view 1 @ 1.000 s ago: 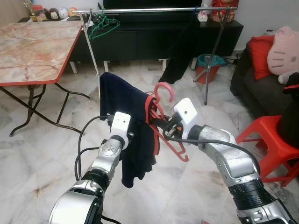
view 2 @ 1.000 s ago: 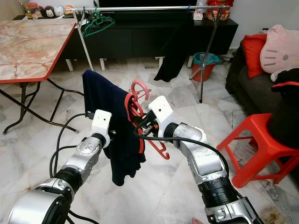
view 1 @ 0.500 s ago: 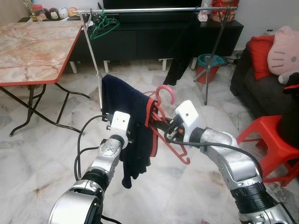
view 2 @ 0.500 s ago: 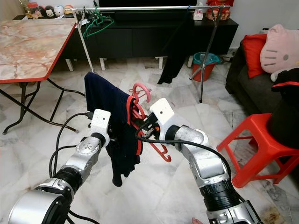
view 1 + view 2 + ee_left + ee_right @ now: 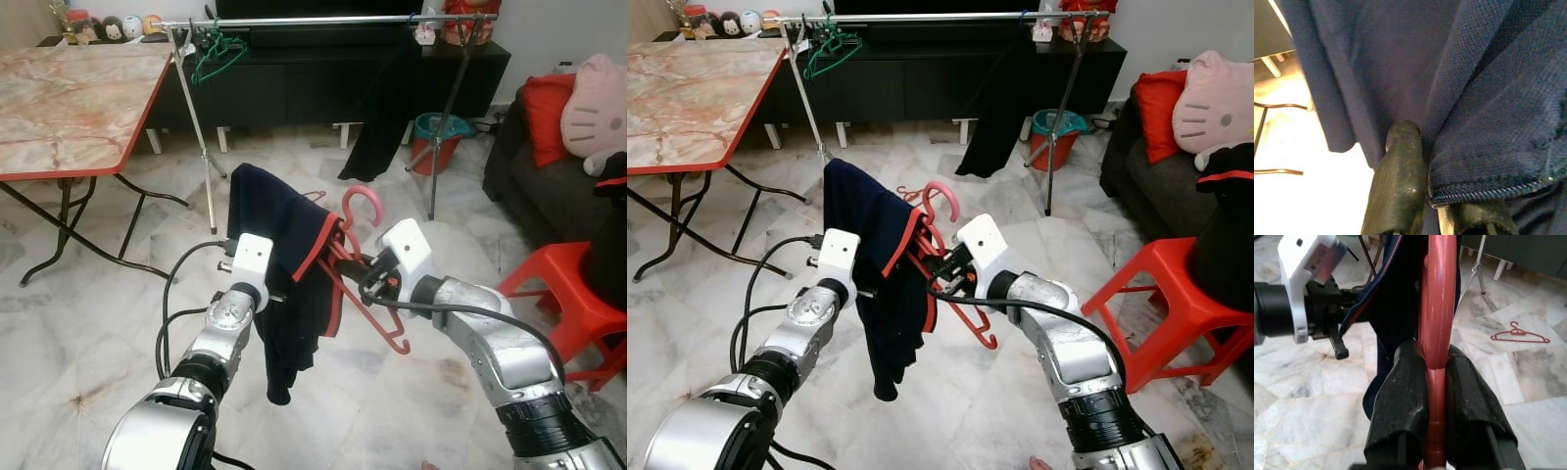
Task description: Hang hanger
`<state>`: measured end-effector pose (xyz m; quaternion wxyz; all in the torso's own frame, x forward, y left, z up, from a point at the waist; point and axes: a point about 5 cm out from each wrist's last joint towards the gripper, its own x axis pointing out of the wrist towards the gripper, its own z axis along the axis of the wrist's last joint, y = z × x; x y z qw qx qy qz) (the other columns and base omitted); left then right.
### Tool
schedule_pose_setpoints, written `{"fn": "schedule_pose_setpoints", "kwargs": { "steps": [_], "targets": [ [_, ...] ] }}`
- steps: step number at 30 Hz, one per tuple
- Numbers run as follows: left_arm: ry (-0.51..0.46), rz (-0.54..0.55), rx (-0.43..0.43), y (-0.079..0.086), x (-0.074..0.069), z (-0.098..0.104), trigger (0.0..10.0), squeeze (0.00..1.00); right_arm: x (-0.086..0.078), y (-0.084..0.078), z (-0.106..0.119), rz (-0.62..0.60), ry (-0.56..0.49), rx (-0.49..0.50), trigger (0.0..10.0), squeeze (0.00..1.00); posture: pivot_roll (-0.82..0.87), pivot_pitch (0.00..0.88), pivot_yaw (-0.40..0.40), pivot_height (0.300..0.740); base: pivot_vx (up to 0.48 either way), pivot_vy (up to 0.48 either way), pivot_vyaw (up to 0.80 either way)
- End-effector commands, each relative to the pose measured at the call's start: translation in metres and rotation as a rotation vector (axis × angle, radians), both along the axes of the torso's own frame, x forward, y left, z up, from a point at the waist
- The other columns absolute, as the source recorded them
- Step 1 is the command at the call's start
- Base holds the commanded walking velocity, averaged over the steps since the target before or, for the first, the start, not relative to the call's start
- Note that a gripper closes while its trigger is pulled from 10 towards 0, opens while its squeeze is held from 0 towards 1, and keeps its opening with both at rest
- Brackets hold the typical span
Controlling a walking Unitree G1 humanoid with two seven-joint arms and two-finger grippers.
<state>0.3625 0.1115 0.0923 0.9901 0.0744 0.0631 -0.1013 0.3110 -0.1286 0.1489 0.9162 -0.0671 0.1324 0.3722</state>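
A red plastic hanger is held upright at mid-height over the floor, with my right gripper shut on its neck just below the hook. In the right wrist view, both black fingers press the red bar. A navy shirt with red trim drapes over the hanger's left arm. My left gripper is shut on the shirt's fabric; its wrist view has a finger pinching navy cloth. At the back stands the metal clothes rail.
Green hangers and a black garment hang on the rail. A marble table stands at the left. At the right are a red stool and a sofa with a pink plush. Another red hanger lies on the floor.
My right gripper has moved the hanger and shirt slightly to the right. The shirt now hangs lower, and its red-trimmed edge is spread further along the hanger.
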Motion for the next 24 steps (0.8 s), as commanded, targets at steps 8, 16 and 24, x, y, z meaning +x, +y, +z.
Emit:
{"fn": "schedule_pose_setpoints", "kwargs": {
  "steps": [8, 16, 24],
  "targets": [
    [0.037, 0.040, 0.033, 0.014, -0.004, -0.010, 0.0, 0.00, -0.005, -0.024, -0.020, -0.034, 0.028, -0.115, 0.0, 0.00, -0.25, 0.021, 0.008, 0.740, 0.000, 0.000, 0.00],
    [0.051, 0.061, 0.044, 0.019, -0.006, -0.014, 0.0, 0.00, -0.019, -0.057, -0.063, -0.022, 0.152, -0.379, 0.0, 0.00, -0.26, 0.022, 0.008, 0.740, 0.000, 0.000, 0.00],
    [0.066, 0.057, 0.058, 0.018, -0.008, -0.017, 0.0, 0.00, -0.072, -0.056, -0.137, 0.235, 0.439, -0.522, 0.0, 0.00, -0.25, 0.016, 0.006, 0.740, 0.000, 0.000, 0.00]
  ]
}}
